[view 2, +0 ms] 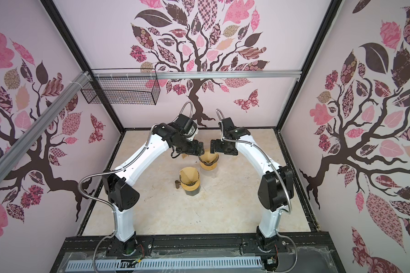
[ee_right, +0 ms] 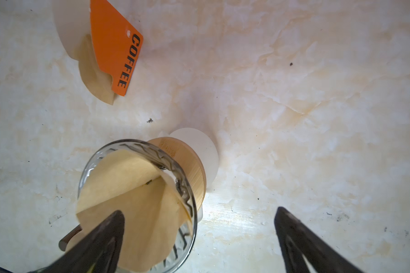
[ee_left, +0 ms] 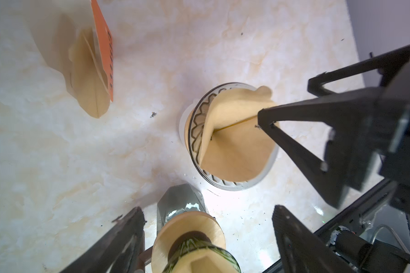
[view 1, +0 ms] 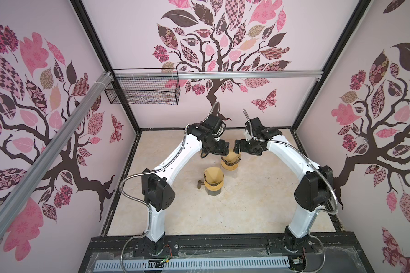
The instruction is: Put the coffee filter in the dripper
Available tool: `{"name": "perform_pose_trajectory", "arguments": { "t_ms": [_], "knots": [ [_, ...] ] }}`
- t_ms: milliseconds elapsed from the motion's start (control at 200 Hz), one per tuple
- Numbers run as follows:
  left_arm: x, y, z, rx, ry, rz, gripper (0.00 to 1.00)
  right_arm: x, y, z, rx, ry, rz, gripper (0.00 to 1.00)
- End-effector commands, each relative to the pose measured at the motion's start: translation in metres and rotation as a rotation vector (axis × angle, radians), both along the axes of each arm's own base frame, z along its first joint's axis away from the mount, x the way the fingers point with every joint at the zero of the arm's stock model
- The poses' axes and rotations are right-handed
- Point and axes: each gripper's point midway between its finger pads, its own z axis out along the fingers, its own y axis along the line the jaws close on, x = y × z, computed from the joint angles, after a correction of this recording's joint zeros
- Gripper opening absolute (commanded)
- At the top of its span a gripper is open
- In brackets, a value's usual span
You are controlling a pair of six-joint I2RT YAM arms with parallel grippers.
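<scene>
In both top views the left arm (view 1: pixel 175 151) and right arm (view 1: pixel 287 153) rise from the 6 o'clock edge, bend at the elbows and lean inward until their wrists nearly meet above the dripper (view 1: pixel 231 165). The left gripper (ee_left: pixel 207 209) and right gripper (ee_right: pixel 199 210) both gape wide, holding nothing. The coffee filter (ee_left: pixel 234 151) sits opened inside that glass dripper, at 1 o'clock of a second dripper (view 1: pixel 213 180).
</scene>
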Motion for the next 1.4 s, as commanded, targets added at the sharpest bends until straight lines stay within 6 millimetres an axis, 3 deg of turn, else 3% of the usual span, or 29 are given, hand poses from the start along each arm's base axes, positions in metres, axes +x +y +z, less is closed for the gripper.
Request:
{"name": "perform_pose_trajectory", "arguments": {
  "t_ms": [0, 190, 215, 385, 530, 635, 770, 900, 995, 1100, 1275, 1396],
  "knots": [
    [-0.013, 0.011, 0.048, -0.060, -0.106, -0.018, 0.89, -0.019, -0.010, 0.053, 0.021, -0.109, -0.003, 1.00],
    [-0.041, 0.040, 0.077, -0.075, -0.192, -0.015, 0.91, -0.041, -0.030, 0.093, 0.030, -0.231, -0.041, 1.00],
    [-0.045, 0.044, 0.070, -0.063, -0.180, -0.012, 0.91, -0.045, -0.032, 0.096, 0.034, -0.248, -0.047, 1.00],
    [-0.070, 0.079, 0.086, -0.096, -0.260, 0.047, 0.95, -0.070, -0.051, 0.118, 0.059, -0.366, -0.098, 1.00],
    [-0.076, 0.126, 0.087, -0.141, -0.298, 0.204, 0.98, -0.081, -0.076, 0.128, 0.040, -0.452, -0.204, 1.00],
    [-0.071, 0.170, 0.072, -0.116, -0.320, 0.357, 0.98, -0.074, -0.092, 0.126, 0.010, -0.475, -0.294, 1.00],
    [-0.064, 0.224, 0.048, -0.072, -0.281, 0.570, 0.98, -0.052, -0.114, 0.110, -0.047, -0.536, -0.418, 1.00],
    [-0.063, 0.255, 0.033, -0.094, -0.236, 0.702, 0.98, -0.029, -0.142, 0.098, -0.132, -0.710, -0.535, 1.00],
    [-0.062, 0.268, 0.028, -0.082, -0.242, 0.751, 0.98, -0.011, -0.160, 0.062, -0.073, -0.777, -0.566, 1.00],
    [-0.060, 0.277, 0.022, -0.021, -0.258, 0.767, 0.98, -0.009, -0.190, 0.018, -0.071, -0.759, -0.683, 1.00],
    [-0.057, 0.287, 0.008, 0.055, -0.262, 0.775, 0.98, -0.007, -0.192, -0.018, -0.233, -0.731, -0.577, 1.00],
    [-0.049, 0.292, -0.003, 0.068, -0.284, 0.802, 0.98, -0.019, -0.205, -0.037, -0.346, -0.765, -0.568, 1.00]
  ]
}}
